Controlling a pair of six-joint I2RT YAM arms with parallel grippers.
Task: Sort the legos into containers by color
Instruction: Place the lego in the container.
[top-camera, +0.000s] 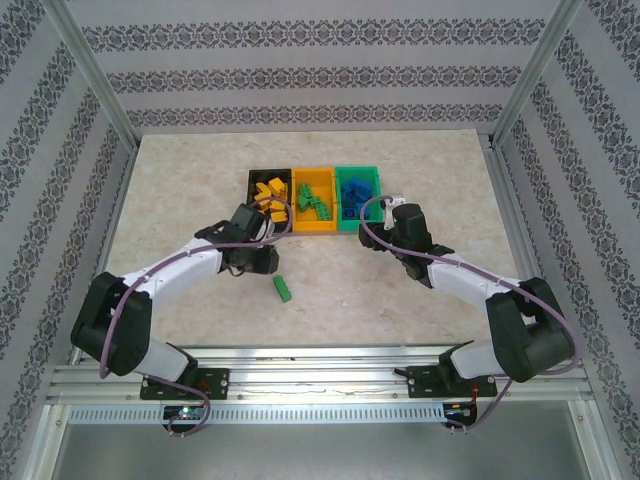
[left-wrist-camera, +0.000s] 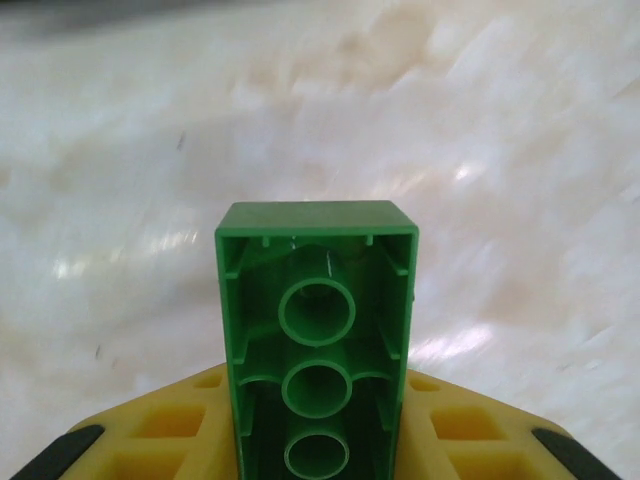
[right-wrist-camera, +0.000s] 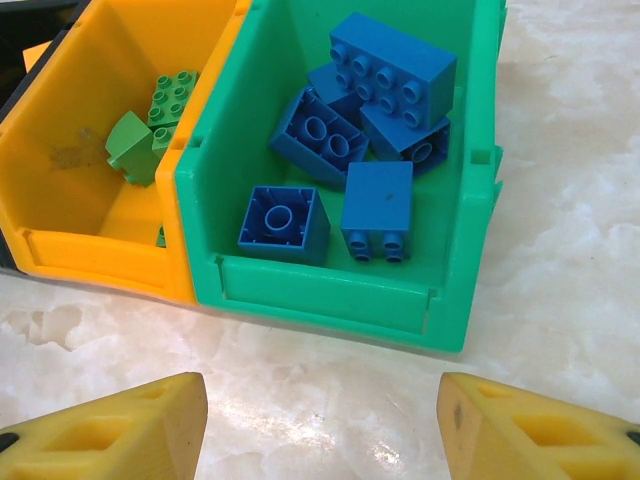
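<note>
Green lego (left-wrist-camera: 318, 330) clamped in left gripper (left-wrist-camera: 320, 445), right gripper (right-wrist-camera: 322, 392) spread wide
Lego shows its hollow underside, left of the green bin (right-wrist-camera: 330, 300); right gripper sits just before that bin, blue legos (right-wrist-camera: 390, 70) inside.

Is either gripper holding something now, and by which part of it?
The left gripper holds a green brick by the sides of its near end; the right gripper is open and empty.
</note>
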